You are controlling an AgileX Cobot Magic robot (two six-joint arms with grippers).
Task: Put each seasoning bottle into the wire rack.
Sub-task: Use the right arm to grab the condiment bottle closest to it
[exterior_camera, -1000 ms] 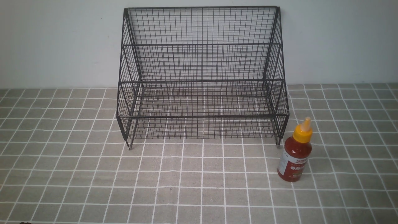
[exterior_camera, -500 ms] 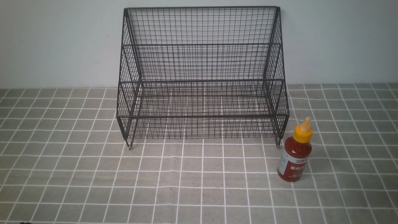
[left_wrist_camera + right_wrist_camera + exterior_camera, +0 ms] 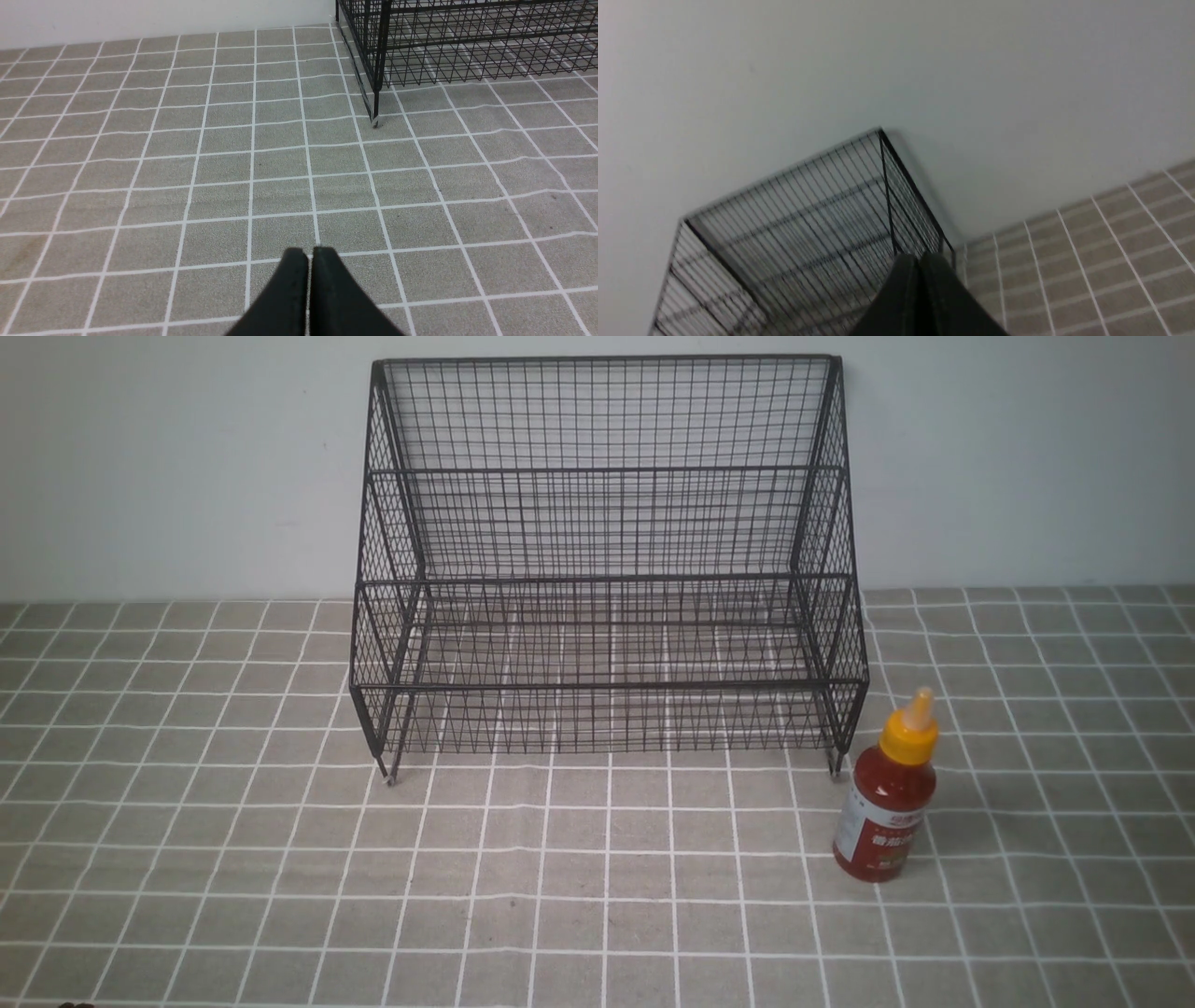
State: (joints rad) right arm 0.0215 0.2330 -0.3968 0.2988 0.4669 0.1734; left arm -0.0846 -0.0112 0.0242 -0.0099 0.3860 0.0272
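Observation:
One seasoning bottle (image 3: 885, 803), red with an orange-yellow nozzle cap and a white-and-red label, stands upright on the checked cloth just right of the front right foot of the wire rack (image 3: 607, 579). The black stepped rack stands against the back wall and holds nothing. Neither arm shows in the front view. My left gripper (image 3: 310, 254) is shut and empty above the cloth, with the rack's front left foot (image 3: 375, 122) ahead of it. My right gripper (image 3: 920, 258) is shut and empty, raised and pointing at the rack's upper corner (image 3: 880, 133). The bottle is out of both wrist views.
A grey cloth with a white grid (image 3: 280, 859) covers the table. A plain pale wall (image 3: 168, 467) runs behind the rack.

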